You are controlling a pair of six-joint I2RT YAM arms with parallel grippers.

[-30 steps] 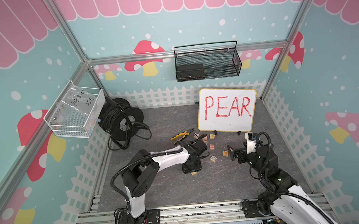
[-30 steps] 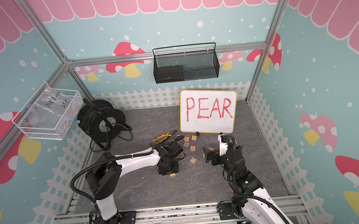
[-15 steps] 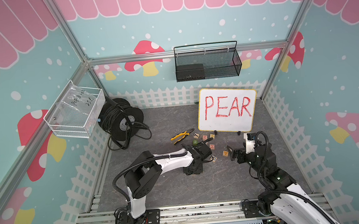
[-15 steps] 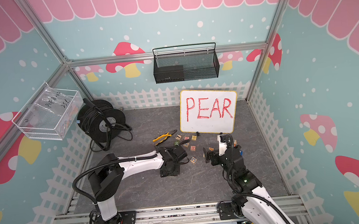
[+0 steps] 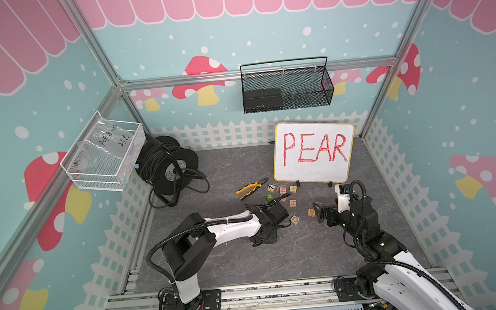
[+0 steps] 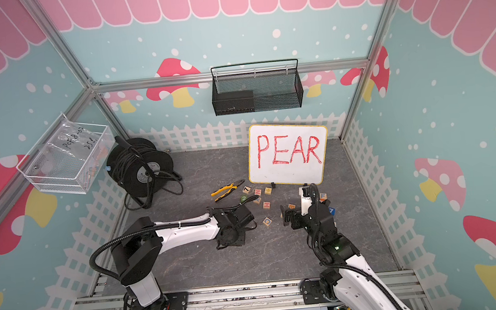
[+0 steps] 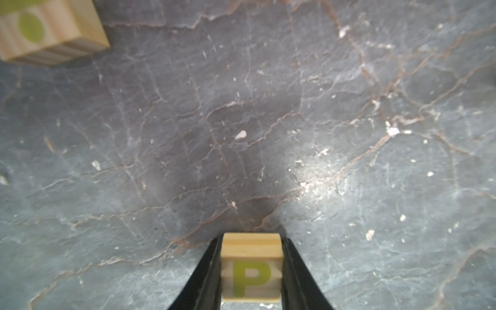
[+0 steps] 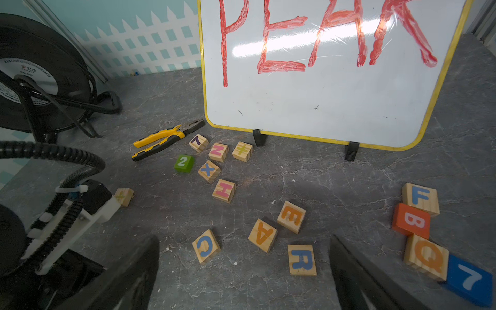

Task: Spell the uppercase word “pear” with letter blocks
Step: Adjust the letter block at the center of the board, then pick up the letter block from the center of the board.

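Two arms: both reach over the grey marbled tabletop (image 5: 279, 259) of a mushroom-papered booth.
Left gripper (image 7: 251, 239): clamped on the green P block (image 7: 251, 268), with a black finger (image 7: 209, 268) pressed to each side and the letter facing the wrist camera. It sits low near the tabletop's middle, and whether the block touches the surface cannot be told.
Right gripper (image 5: 320, 213): jaws spread wide and holding nothing, right of the tabletop's centre.
E, A, R: the orange E block (image 8: 291, 217), orange A block (image 8: 262, 235) and blue R block (image 8: 302, 259) lie flat and letters up, close together just ahead of the Right gripper. E and A nearly meet at a corner, with R just beside them.
Neighbour: a blue C block (image 8: 206, 246) lies near A, on the side toward the left arm.
Back cluster: the pink H block (image 8: 224, 190), blue X block (image 8: 209, 171), pink N block (image 8: 218, 152) and green 2 block (image 8: 183, 163) are grouped nearer the back edge.
Right side: the blue F block (image 8: 420, 199), orange B block (image 8: 411, 220), orange Q block (image 8: 426, 253) and blue 7 block (image 8: 469, 280) run in a touching line toward the right edge.
Whiteboard (image 5: 314, 168): propped upright near the back edge with PEAR in red.
Pliers (image 8: 166, 138): yellow-handled, lying just beside the back cluster.
Cable reel (image 5: 166, 168): black, standing in the back left corner.
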